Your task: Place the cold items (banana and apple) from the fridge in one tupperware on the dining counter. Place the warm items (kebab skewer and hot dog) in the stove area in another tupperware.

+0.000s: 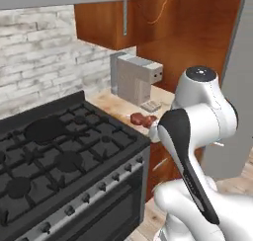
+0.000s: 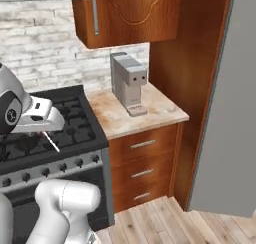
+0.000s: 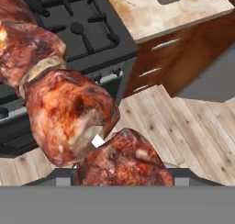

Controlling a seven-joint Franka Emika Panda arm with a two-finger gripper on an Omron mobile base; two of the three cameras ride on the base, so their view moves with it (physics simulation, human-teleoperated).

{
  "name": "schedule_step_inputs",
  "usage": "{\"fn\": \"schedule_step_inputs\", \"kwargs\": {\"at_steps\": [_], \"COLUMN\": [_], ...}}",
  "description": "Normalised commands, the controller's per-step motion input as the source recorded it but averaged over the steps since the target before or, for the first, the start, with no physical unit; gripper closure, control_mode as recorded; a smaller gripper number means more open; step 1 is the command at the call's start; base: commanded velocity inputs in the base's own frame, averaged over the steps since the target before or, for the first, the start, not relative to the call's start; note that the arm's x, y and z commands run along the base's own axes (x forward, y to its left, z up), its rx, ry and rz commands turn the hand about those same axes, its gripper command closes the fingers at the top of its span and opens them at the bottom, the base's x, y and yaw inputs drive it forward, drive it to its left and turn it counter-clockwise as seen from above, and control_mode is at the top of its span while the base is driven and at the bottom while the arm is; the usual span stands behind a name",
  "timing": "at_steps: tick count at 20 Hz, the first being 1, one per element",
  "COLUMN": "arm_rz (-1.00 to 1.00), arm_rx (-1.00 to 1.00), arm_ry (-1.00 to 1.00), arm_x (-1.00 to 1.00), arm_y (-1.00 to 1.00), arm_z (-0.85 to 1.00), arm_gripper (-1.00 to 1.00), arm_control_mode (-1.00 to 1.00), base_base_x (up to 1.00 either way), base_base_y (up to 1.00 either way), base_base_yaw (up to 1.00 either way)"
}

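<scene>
From the left base view I've got reddish meat chunks of the kebab skewer (image 1: 143, 119) peeking past the arm, at the stove area's (image 1: 64, 161) right edge. Right base view: the skewer's thin stick (image 2: 50, 141) slants down-right over the grates, below the hand. Hand view: glossy, charred red-brown chunks (image 3: 69, 113) strung from upper left to bottom centre, and the gripper is clamped on the skewer.
</scene>
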Motion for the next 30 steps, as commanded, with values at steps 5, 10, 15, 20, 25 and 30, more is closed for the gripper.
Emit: {"fn": "schedule_step_inputs", "kwargs": {"at_steps": [5, 10, 15, 20, 25, 30], "arm_rz": [0.00, 0.00, 0.00, 0.00, 0.00, 0.00], "arm_rx": [0.00, 0.00, 0.00, 0.00, 0.00, 0.00], "arm_ry": [0.00, 0.00, 0.00, 0.00, 0.00, 0.00], "arm_x": [0.00, 0.00, 0.00, 0.00, 0.00, 0.00], "arm_y": [0.00, 0.00, 0.00, 0.00, 0.00, 0.00], "arm_z": [0.00, 0.00, 0.00, 0.00, 0.00, 0.00], "arm_gripper": [1.00, 1.00, 1.00, 1.00, 1.00, 1.00], "arm_control_mode": [1.00, 1.00, 1.00, 1.00, 1.00, 1.00], "base_base_x": [-0.48, -0.36, -0.19, -0.24, -0.39, -0.37], "base_base_y": [0.08, 0.04, 0.00, -0.58, -1.00, -1.00], "base_base_yaw": [-1.00, -1.00, -1.00, -0.83, -0.37, -0.42]}}
